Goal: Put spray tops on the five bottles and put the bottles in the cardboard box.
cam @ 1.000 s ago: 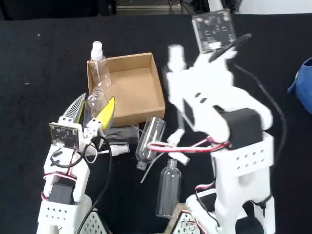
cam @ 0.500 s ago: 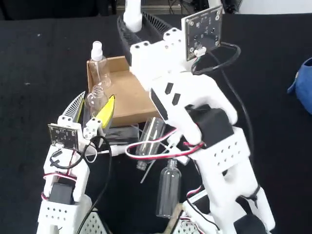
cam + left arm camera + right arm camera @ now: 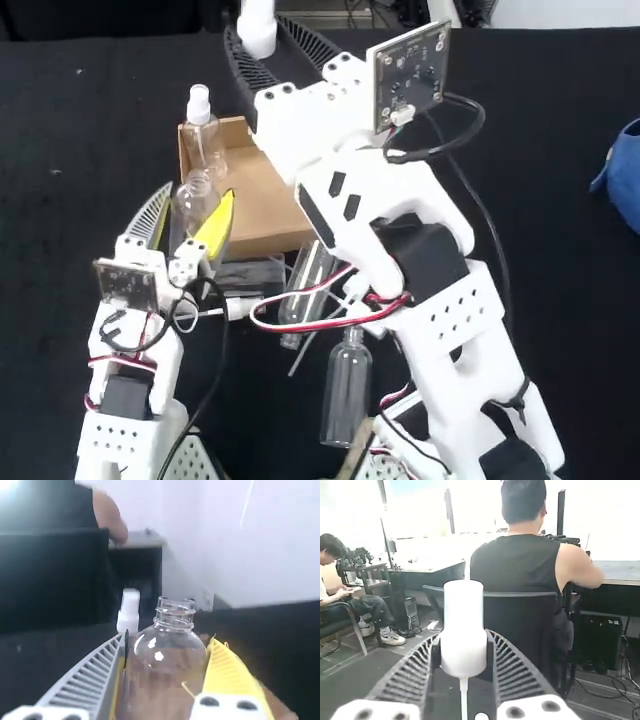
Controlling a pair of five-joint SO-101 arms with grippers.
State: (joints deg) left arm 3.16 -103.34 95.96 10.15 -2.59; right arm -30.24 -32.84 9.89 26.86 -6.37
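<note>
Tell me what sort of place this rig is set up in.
Probably a robotics lab inside a shared office: two small robot arms on a black-covered table with clear bottles, and desks and an office chair in the room behind.

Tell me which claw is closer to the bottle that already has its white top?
Left. The left gripper, holding an open bottle, sits beside the capped bottle. The right gripper, holding a spray top, is raised farther off beyond it.
</note>
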